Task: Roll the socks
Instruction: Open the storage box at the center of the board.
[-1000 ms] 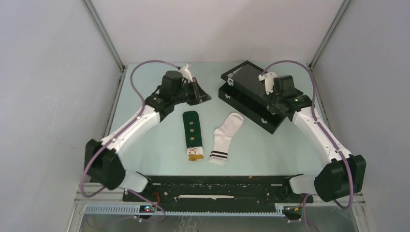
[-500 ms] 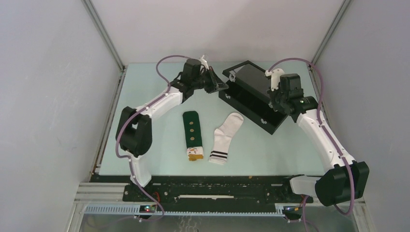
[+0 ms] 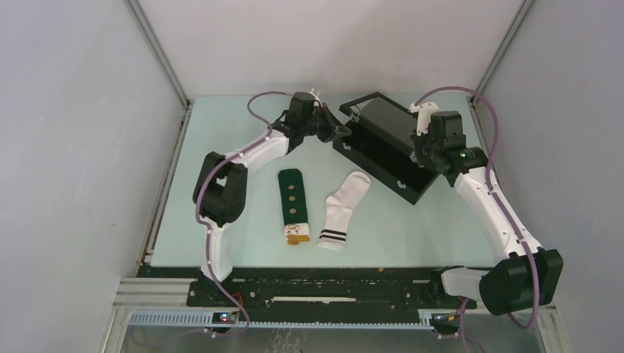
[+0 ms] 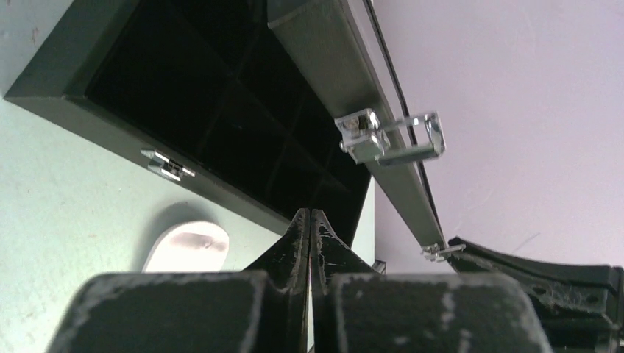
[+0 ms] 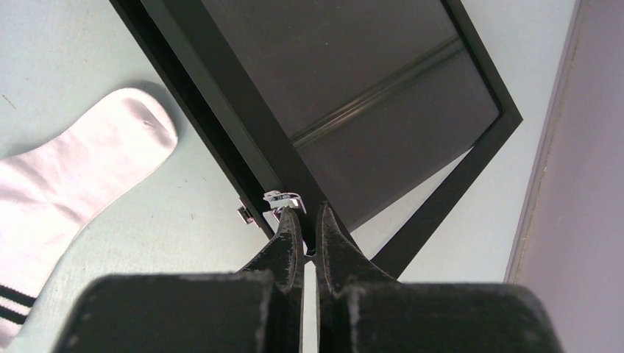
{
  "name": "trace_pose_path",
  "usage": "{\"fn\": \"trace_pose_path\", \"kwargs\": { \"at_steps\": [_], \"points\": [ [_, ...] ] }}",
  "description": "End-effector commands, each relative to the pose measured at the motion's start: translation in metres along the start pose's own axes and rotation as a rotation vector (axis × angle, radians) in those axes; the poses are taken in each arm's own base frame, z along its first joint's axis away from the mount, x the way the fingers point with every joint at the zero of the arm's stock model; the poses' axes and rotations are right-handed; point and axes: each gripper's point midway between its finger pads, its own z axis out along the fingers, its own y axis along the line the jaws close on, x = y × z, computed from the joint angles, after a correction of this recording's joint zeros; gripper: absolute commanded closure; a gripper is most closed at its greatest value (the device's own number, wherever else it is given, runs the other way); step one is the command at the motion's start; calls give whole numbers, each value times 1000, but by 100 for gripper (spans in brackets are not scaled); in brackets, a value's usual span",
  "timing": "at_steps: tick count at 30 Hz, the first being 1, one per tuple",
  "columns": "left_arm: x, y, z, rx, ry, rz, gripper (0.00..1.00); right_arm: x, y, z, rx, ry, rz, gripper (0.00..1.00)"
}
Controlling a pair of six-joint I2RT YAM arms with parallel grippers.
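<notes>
Left end effector (image 4: 310,220) and right end effector (image 5: 307,215) both closed at the black box (image 3: 377,151); I risk shoving it onto the socks (image 3: 344,204).

Left hand (image 4: 310,220), right hand (image 5: 309,219): both closed.

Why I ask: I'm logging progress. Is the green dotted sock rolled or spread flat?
Spread flat. The green dotted sock lies full length on the table, dots showing, with no fold or roll.
</notes>
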Motion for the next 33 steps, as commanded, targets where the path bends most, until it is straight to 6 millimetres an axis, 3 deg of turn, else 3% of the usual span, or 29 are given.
{"fn": "trace_pose_path", "kwargs": {
  "at_steps": [1,9,29,33],
  "points": [
    [-26,-26,10,49,-76,-7,100,-41,-22,-22,93,-161,128,100],
    [-39,-25,33,44,-92,-56,100,-40,-24,-27,98,-164,132,100],
    [-56,-51,42,125,-113,-33,100,-42,-20,-31,67,-180,163,100],
    [-58,-55,44,140,-109,-33,100,-43,-18,-33,55,-184,169,94]
  ]
}}
